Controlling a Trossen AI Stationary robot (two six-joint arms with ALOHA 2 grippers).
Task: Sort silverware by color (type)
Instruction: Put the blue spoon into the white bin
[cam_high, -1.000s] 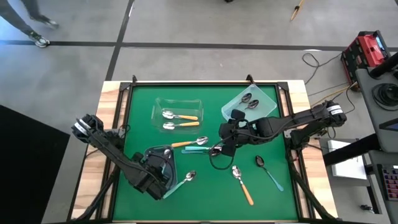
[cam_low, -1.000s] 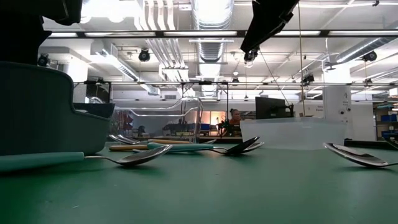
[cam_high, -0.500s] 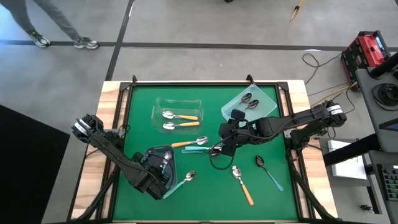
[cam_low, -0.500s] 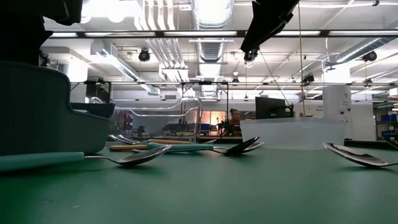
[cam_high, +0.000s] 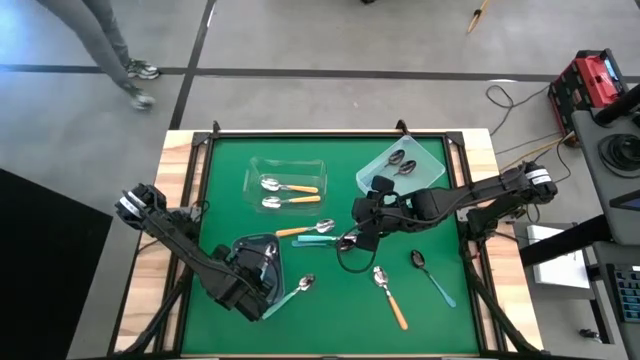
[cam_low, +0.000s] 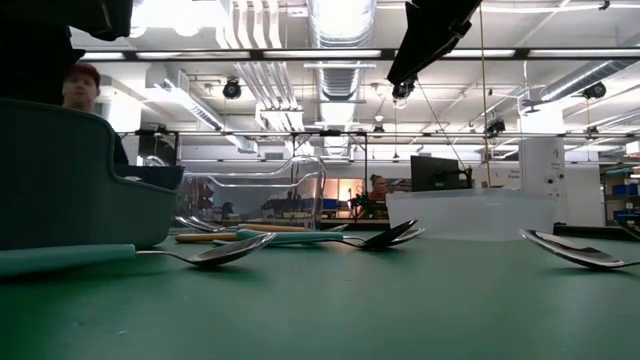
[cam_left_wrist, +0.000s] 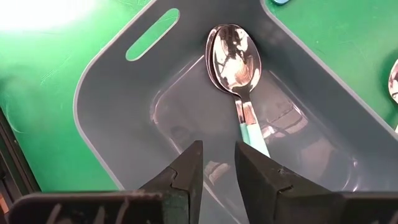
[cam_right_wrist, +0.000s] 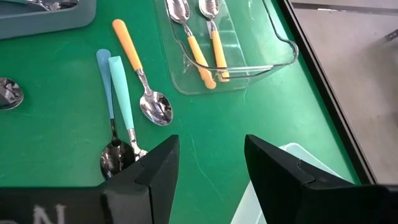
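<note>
Covering most of the table (cam_high: 225, 160) is a green mat, with wood showing at its left and right edges. The left arm reaches from the left edge to the grey bin (cam_high: 255, 262) near the front; the left hand (cam_left_wrist: 216, 163) hangs over the bin floor with its fingers a little apart and nothing between them. In this bin lie teal spoons (cam_left_wrist: 235, 68), stacked, bowls toward the slotted end wall.

The right arm comes from the right edge, and the right hand (cam_right_wrist: 210, 163) is above the middle of the table, fingers wide apart and empty.

The clear bin (cam_high: 287, 183) at the back holds two orange spoons (cam_high: 286, 194), side by side, bowls to the left and handles to the right. The pale bin (cam_high: 402, 166) at the back right holds two dark-bowled spoons (cam_high: 400, 162).

Loose silverware lies around the middle: an orange spoon (cam_high: 306, 229) and a teal pair (cam_high: 318, 240), all lying left to right with bowls to the right; a teal spoon (cam_high: 292, 291) just beside the grey bin; an orange spoon (cam_high: 389, 296) and a teal spoon (cam_high: 432, 276) toward the front right, bowls pointing to the back. The front left corner and the front edge of the mat are free.
</note>
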